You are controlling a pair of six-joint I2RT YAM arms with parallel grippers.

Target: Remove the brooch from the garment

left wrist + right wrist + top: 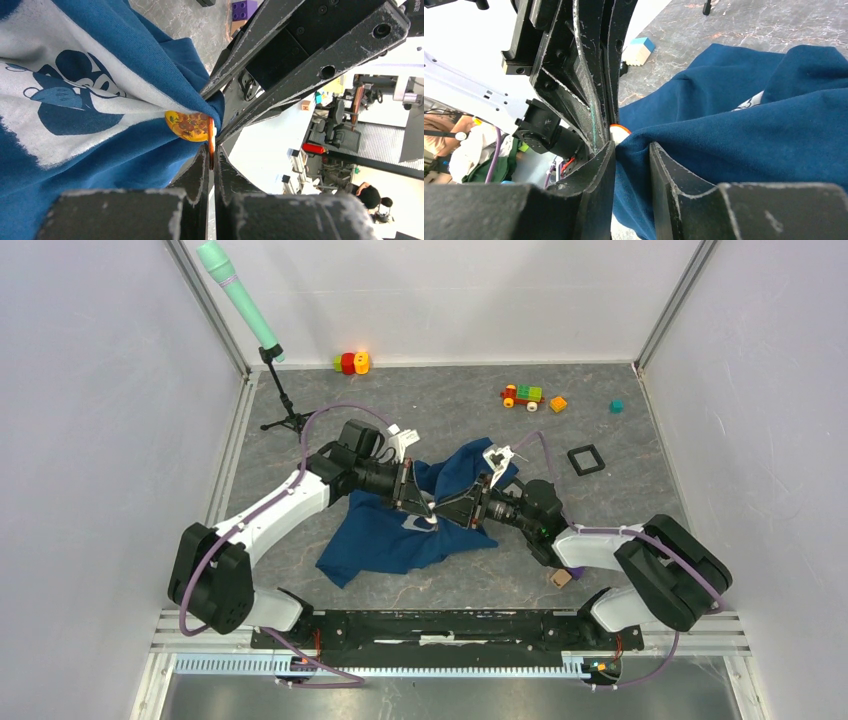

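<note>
**Fingers.** The left fingers (205, 156) are drawn almost together. They are clamped on the thin rim of the round orange-and-yellow patterned brooch (189, 125), which stands edge-on between their tips. The right fingers (608, 156) are a narrow gap apart and clamped on a bunched fold of the dark blue T-shirt with a white-and-black cartoon mouse print (75, 95). The cloth fills the gap. The brooch lies against the T-shirt at the edge of the white print, where the two sets of fingertips meet, over the middle of the grey marbled counter (450, 400).

**Hidden or unclear.**
- In the overhead view the fingertips cover the brooch.
- The right wrist view shows only an orange-rimmed sliver of the brooch.
- Whether the brooch's pin is in the cloth cannot be told.
- From above, the crumpled T-shirt shows only a small patch of the print.

**Count.**
- Two arms, two pairs of fingers, one brooch and one T-shirt.
- Far right on the counter:
  - one black square frame (586, 459)
  - one wheeled toy of coloured blocks (522, 395)
  - one orange block (558, 404)
  - one teal block (617, 406)
- At the far edge, one red-and-yellow toy (351, 363).
- By the right arm, one tan cube (560, 578).
- Far left, one green rod (238, 295) on a black tripod (285, 412).
</note>
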